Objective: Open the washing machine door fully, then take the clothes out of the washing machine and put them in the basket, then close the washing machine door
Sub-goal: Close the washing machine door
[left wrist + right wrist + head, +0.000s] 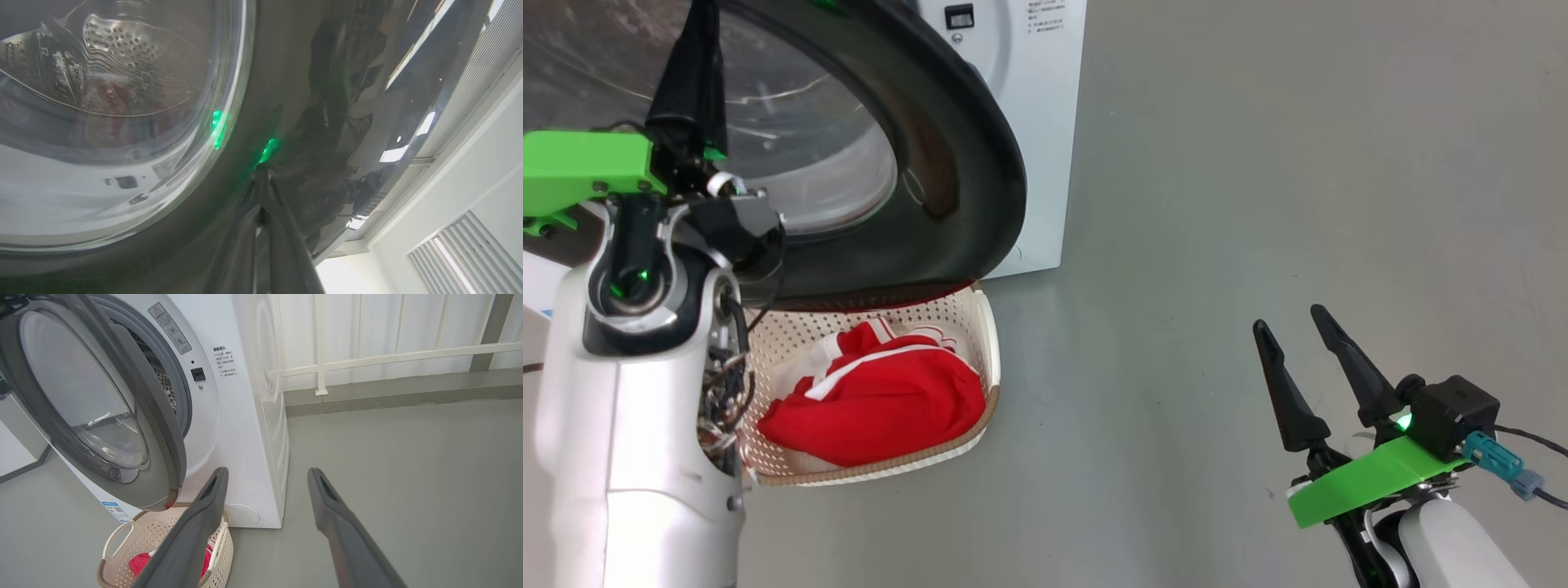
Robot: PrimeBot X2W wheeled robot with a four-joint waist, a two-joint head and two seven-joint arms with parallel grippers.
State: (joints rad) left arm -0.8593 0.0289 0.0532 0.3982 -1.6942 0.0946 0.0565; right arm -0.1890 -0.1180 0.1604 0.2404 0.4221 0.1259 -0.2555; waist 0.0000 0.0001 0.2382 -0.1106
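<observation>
The washing machine door (968, 175) stands partly open, its black rim (165, 441) hanging over the basket (987, 331). My left gripper (698, 37) is raised in front of the door and shut. Its tips (261, 173) meet their own reflection on the glossy rim (327, 122) beside the glass bowl (102, 106). The clothes (874, 400), red with white stripes, lie in the cream basket (163, 535) on the floor below the door. The white washing machine (241, 437) stands behind. My right gripper (1290, 320) is open and empty over bare floor to the right (267, 473).
Grey floor (1298, 163) stretches free to the right of the machine. A white railing (367, 357) and a low kerb run along the back wall. A cable (1535, 482) trails from my right wrist.
</observation>
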